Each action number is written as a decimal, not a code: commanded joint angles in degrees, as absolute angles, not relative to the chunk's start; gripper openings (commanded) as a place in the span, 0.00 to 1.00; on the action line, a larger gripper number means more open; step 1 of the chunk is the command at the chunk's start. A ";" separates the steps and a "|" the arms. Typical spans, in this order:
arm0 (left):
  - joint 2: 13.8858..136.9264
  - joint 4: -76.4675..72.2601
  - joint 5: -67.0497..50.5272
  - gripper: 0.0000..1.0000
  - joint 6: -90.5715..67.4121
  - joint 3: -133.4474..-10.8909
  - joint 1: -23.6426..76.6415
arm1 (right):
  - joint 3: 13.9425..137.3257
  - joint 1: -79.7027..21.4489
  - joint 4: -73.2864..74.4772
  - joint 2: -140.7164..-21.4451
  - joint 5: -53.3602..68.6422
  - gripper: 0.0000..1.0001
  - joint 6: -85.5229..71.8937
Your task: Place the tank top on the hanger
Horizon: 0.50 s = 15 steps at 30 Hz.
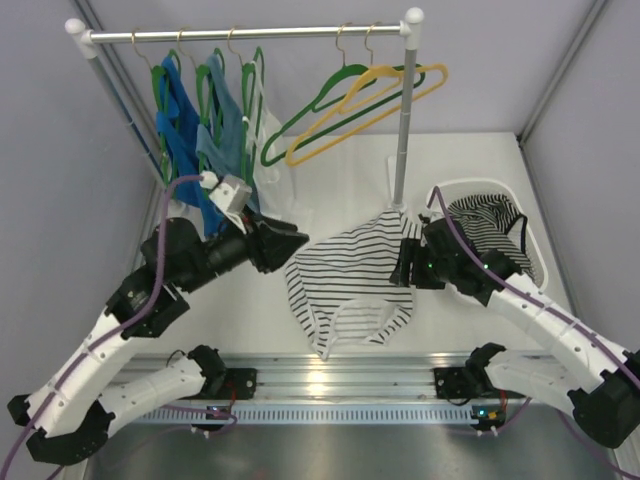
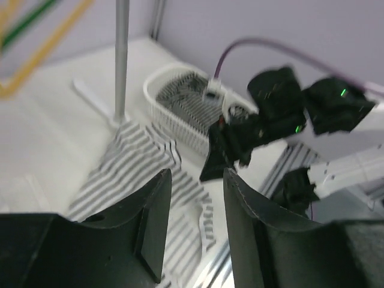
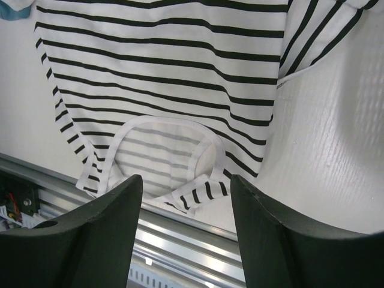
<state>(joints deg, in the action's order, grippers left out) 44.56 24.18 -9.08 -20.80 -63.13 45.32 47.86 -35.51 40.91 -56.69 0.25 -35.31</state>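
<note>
**rackwatcher:** so where's the tank top at, on the hanger or nah?

**me:** nah. The tank top (image 1: 350,285) is lying flat on the table (image 1: 470,170), about the middle, between my two arms. The neck hole points at the near edge, and the straps end right by the metal rail (image 1: 330,385) there. Its far right corner sits at the foot of the rack's right post (image 1: 403,120).

**rackwatcher:** and the pincers, holding anything?

**me:** nope. My left pincer (image 1: 300,243) is just left of the cloth, fingers apart, nothing between them. My right pincer (image 1: 398,272) is at the cloth's right edge, also apart and empty. From that wrist cam I'm looking down at the stripes and the neckline through the gap. Neither one is touching the fabric.

**rackwatcher:** ok, and the hanger?

**me:** the green hanger (image 1: 315,102) is bare, hooked on the rod (image 1: 250,33) at the far side, right beside a yellow hanger (image 1: 360,121). Further left on the rod, blue tops (image 1: 180,130) hang on other green hangers. There's also a white basket (image 1: 482,184) on the right of the table, just beyond my right arm, with something striped in it.
</note>
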 commanded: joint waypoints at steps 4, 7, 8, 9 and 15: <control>58.32 15.56 4.02 0.46 -6.87 -84.53 45.35 | 49.40 -36.30 38.06 -57.04 2.02 0.61 -33.93; 68.85 18.53 5.46 0.47 -3.69 -96.56 42.39 | 49.04 -36.21 37.88 -56.60 2.20 0.61 -33.66; 70.99 19.41 3.71 0.47 -4.21 -101.38 40.28 | 48.96 -36.30 37.79 -56.43 2.28 0.61 -33.49; 74.67 19.25 -2.83 0.47 -6.66 -103.08 37.99 | 48.87 -36.21 37.79 -56.25 2.46 0.61 -33.31; 85.50 17.77 -12.38 0.47 -6.33 -112.23 28.84 | 48.52 -36.21 37.35 -55.28 4.04 0.60 -32.26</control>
<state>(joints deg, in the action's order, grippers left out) 82.48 18.15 -6.42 -8.12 -109.25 31.05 47.72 -35.51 39.79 -56.71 2.74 -33.63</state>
